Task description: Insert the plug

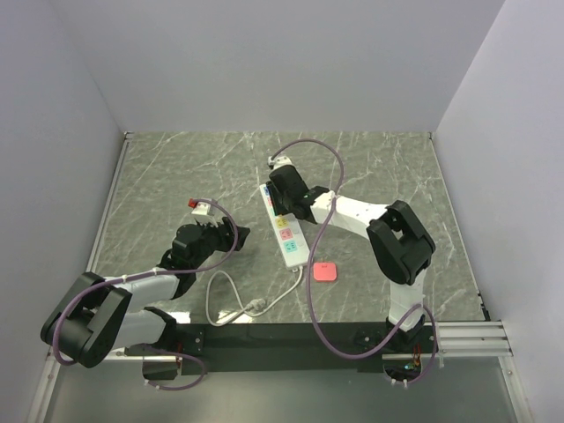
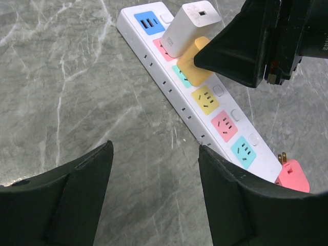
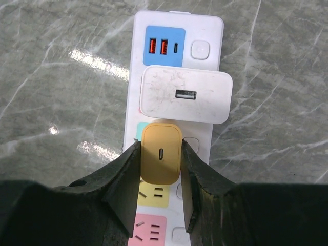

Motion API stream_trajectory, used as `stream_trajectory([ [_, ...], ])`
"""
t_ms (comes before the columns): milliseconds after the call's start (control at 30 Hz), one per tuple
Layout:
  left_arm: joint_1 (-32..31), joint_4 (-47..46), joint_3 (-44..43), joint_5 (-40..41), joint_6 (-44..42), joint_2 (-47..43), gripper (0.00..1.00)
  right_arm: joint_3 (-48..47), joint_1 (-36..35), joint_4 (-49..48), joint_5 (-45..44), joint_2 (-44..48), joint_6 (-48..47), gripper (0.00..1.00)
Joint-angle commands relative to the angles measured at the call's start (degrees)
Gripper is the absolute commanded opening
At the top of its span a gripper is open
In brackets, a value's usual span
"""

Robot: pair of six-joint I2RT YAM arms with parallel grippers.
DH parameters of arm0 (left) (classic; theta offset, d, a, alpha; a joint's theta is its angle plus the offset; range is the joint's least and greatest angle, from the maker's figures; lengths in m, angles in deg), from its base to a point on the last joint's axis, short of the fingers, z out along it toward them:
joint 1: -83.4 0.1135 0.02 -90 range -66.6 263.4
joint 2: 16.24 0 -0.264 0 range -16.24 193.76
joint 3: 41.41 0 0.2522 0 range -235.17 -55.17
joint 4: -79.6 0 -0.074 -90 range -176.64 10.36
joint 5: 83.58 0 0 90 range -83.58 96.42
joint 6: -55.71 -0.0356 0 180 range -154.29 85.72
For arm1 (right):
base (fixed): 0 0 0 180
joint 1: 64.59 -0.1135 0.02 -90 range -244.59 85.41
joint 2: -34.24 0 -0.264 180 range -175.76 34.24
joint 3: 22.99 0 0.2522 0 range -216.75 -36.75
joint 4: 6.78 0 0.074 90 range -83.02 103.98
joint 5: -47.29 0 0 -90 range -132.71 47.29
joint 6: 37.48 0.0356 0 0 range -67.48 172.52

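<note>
My right gripper (image 3: 160, 149) pinches the orange plug (image 3: 161, 159) at a power strip (image 3: 205, 31) socket, white charger (image 3: 185, 95) crowding just ahead. Left gripper (image 2: 155, 149) wide, empty. Risk: pins miss slots, charger fouls it, unbraced strip slides on the surface (image 3: 61, 102)

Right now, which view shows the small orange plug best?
Right wrist: small orange plug centred between the right gripper's fingers, over the white power strip. Left wrist shows it partly hidden; top view hides it.
</note>
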Motion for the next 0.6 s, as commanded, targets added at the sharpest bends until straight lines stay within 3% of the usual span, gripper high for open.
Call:
stream_trajectory([
  [0, 0.31, -2.92, 0.53, -0.81, -1.10, -0.74, 0.73, 4.38, -0.63, 9.40, 0.26, -7.09, 0.47, 0.00],
  [467, 0.22, -2.66, 0.97, -0.54, -0.83, -1.88, 0.74, 4.73, -2.39, 10.10, -3.78, -5.62, 2.32, 0.00],
  [567, 0.22, -2.22, 0.80, -0.19, -0.74, -1.97, 0.75, 4.73, -2.39, 8.35, -2.38, -2.45, 1.71, 0.18],
])
